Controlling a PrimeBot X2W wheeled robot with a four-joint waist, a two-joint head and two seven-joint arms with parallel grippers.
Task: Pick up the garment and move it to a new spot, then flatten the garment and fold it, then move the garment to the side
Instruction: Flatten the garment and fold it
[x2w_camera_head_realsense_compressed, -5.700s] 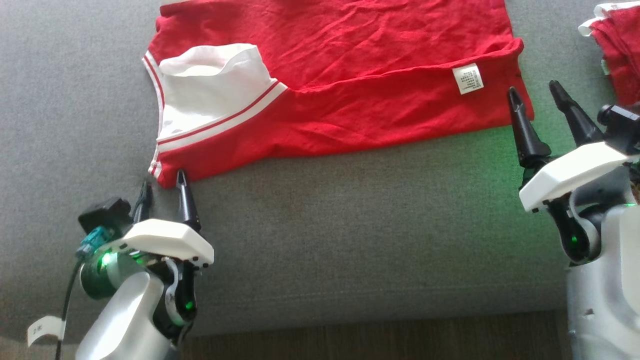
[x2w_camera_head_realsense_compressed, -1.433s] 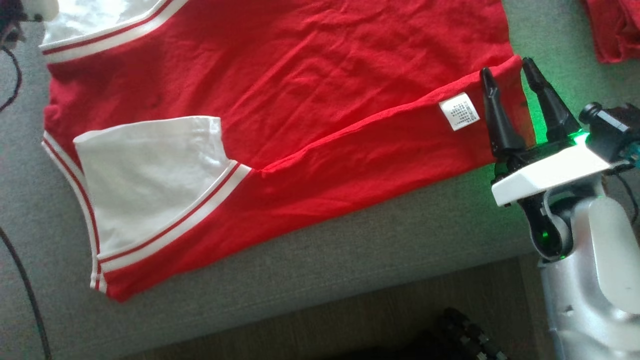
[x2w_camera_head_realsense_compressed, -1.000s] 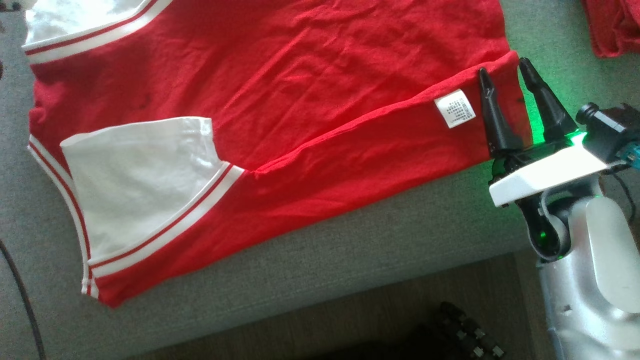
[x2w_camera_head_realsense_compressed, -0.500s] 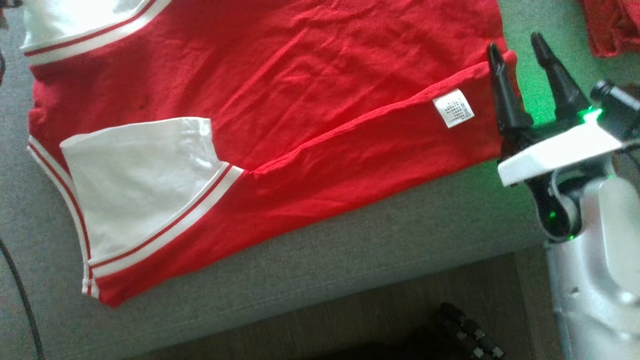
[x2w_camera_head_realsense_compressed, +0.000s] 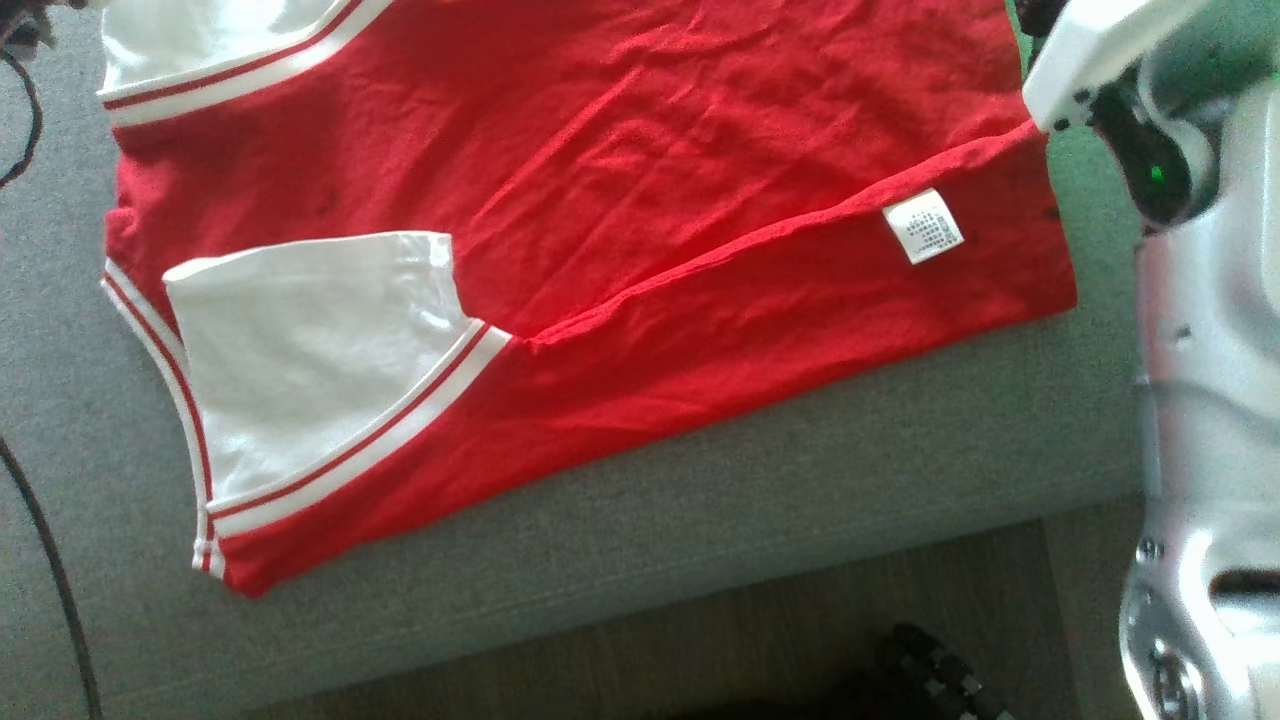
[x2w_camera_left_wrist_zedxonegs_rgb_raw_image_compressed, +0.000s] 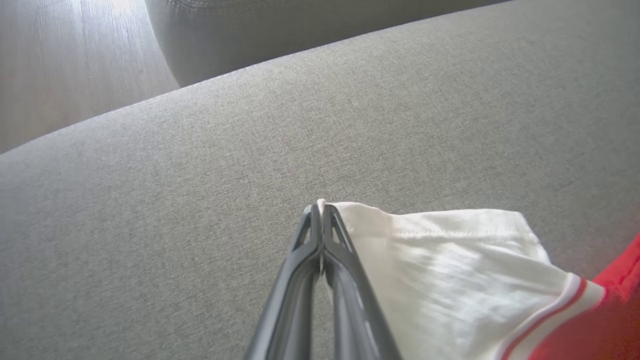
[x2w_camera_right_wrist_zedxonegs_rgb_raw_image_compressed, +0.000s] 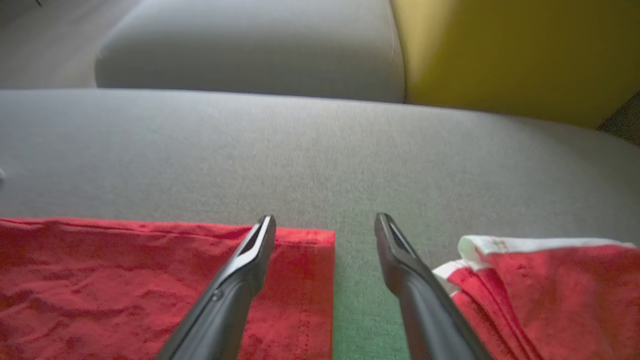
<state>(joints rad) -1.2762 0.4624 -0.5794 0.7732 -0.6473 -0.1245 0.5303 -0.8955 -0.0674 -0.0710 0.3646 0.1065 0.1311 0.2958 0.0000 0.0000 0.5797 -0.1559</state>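
Two grips are being set up at the far edge of the red garment (x2w_camera_head_realsense_compressed: 640, 200), which lies spread on the grey cushion (x2w_camera_head_realsense_compressed: 800, 480) with its near side already turned over, care label (x2w_camera_head_realsense_compressed: 923, 226) facing up; the left gripper (x2w_camera_left_wrist_zedxonegs_rgb_raw_image_compressed: 320, 207) is pinched tight on the corner of a white sleeve (x2w_camera_left_wrist_zedxonegs_rgb_raw_image_compressed: 450, 260), the hem caught right at its tips and the rest of the cloth trailing off to one side of the fingers, presumably so that end can be lifted or drawn taut; the right gripper (x2w_camera_right_wrist_zedxonegs_rgb_raw_image_compressed: 326, 220) stands wide and holds nothing, one finger above the garment's red corner hem, the other above bare cushion, the hem's edge falling between the jaws; that straddle looks like an aim before closing; a second red garment (x2w_camera_right_wrist_zedxonegs_rgb_raw_image_compressed: 540, 285) lies just beside the outer finger, near enough to be snagged by mistake.
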